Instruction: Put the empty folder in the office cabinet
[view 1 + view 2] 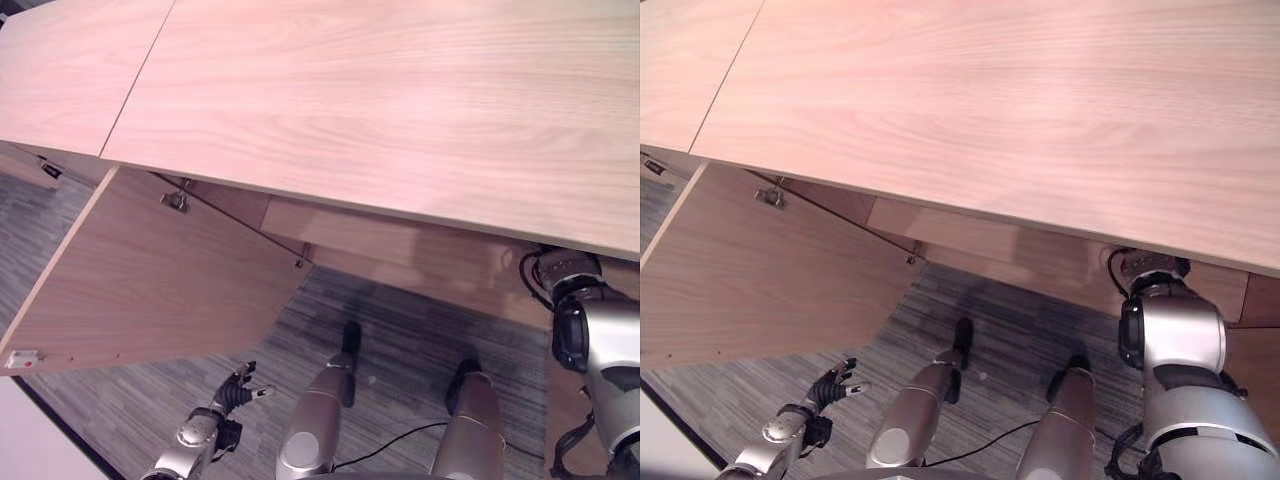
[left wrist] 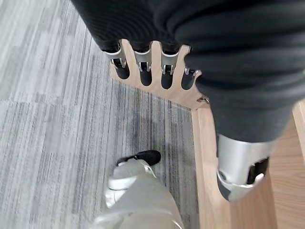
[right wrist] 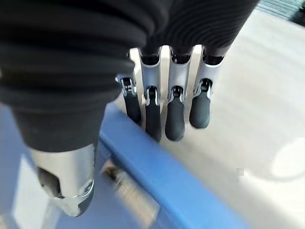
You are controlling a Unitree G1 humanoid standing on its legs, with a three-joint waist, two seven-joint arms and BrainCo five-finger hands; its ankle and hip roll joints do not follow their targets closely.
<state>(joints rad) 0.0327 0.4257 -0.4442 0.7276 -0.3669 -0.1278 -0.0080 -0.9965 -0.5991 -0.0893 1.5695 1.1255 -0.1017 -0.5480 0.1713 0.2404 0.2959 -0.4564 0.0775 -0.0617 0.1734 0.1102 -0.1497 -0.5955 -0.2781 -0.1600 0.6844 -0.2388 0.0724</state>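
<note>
The right robot hand (image 3: 157, 90) reaches with straight, relaxed fingers over the blue plastic folder (image 3: 157, 176), on the cabinet's pale wooden surface (image 3: 267, 95). The left robot hand (image 1: 238, 388) hangs open below the open light wooden cabinet door (image 1: 150, 270).

Floor: grey striped carpet (image 1: 150, 400), filling the head view from 6 to 8 o'clock.
Corner: a white surface (image 1: 35, 440) at 8 o'clock, bordered by a dark edge.
</note>
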